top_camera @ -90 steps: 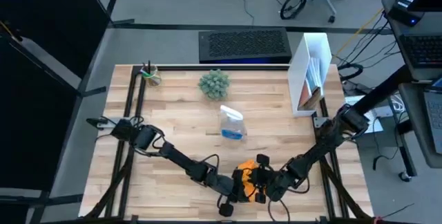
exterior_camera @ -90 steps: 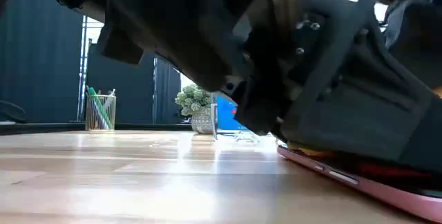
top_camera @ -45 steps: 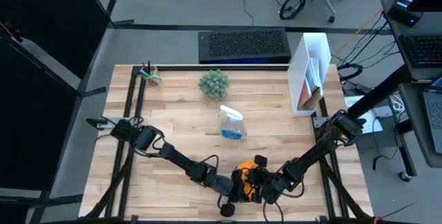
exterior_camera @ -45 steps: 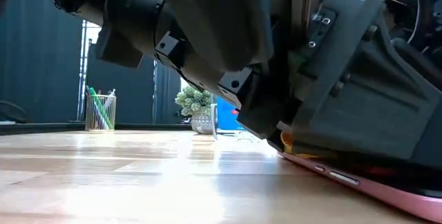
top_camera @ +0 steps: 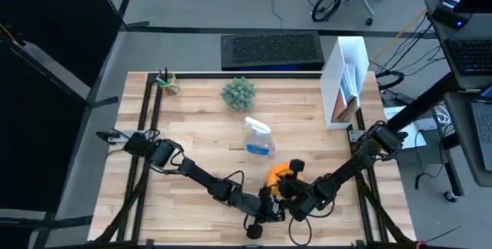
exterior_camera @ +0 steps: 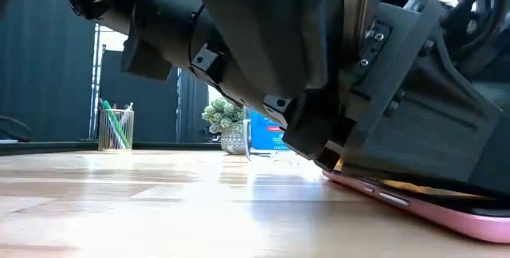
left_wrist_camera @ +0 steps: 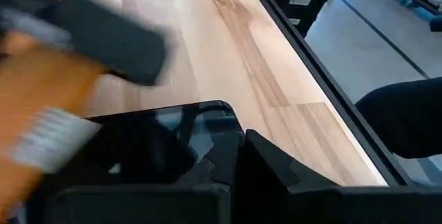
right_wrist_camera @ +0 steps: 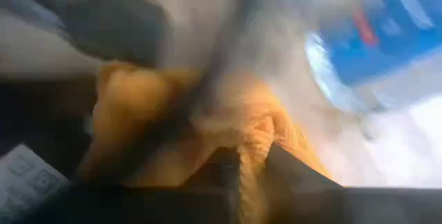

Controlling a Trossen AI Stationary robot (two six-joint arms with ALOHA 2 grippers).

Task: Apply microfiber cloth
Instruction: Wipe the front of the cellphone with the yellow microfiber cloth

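Table's 6 o'clock edge: right gripper [top_camera: 286,190] clamped on bunched cloth [top_camera: 277,177], held above the phone [left_wrist_camera: 148,144]. Left gripper [top_camera: 265,207] on phone; jaw state unclear. Cloth likely light, soft, slumps; pinch a gathered fold.

No legible text, brand, number or sign was found. A white label [right_wrist_camera: 27,172] in the right wrist view bore small printed marks, too blurred to be read.
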